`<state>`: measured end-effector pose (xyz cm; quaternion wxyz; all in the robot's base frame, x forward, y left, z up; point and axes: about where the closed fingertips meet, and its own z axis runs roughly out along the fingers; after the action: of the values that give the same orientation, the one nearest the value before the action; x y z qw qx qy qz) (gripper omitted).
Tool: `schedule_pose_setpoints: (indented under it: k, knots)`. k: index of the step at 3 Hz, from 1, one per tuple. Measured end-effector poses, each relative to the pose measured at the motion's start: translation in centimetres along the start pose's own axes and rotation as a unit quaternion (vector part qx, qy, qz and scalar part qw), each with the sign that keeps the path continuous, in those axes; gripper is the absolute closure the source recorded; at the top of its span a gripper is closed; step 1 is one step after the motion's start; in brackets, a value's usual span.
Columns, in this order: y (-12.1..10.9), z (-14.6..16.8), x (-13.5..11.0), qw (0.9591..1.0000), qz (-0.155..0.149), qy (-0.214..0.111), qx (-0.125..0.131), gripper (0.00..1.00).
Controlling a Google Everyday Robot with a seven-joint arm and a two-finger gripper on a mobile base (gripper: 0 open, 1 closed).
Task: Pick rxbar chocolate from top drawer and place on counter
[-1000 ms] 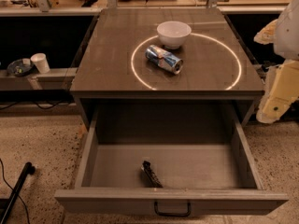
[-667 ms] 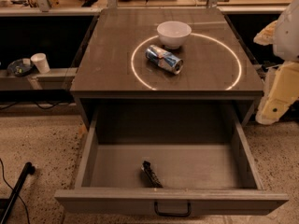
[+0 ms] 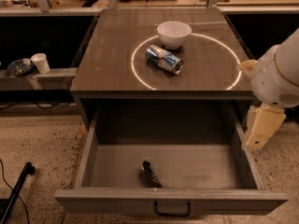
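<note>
The rxbar chocolate (image 3: 150, 173), a small black wrapped bar, lies on the grey floor of the open top drawer (image 3: 201, 164), near the front wall and a little left of centre. The drawer's dark pull handle (image 3: 172, 211) shows on its front. The counter (image 3: 117, 55) above it is dark with a thin white circle line. My gripper (image 3: 261, 129) hangs at the right edge of the view, beside the drawer's right wall and below the white arm (image 3: 280, 76). It is well apart from the bar.
A white bowl (image 3: 174, 33) and a blue-silver can (image 3: 163, 59) sit on the counter inside the circle. A paper cup (image 3: 40, 62) and a dark dish (image 3: 19, 67) stand on a low shelf at left. A black pole (image 3: 16, 190) lies on the speckled floor.
The arm and gripper at the right have moved down and slightly left, closer to the drawer's right side. The bar, can and bowl have not moved.
</note>
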<state>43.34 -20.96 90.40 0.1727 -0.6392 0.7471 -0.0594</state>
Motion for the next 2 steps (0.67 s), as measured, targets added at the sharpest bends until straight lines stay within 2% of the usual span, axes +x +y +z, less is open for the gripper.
schedule_pose_setpoints:
  k: [1,2]
  knots:
    - [-0.2,-0.2,-0.2,1.0,0.003,0.0,0.001,0.0]
    - [0.0,1.1,-0.9,0.9986,-0.044,0.019,-0.021,0.0]
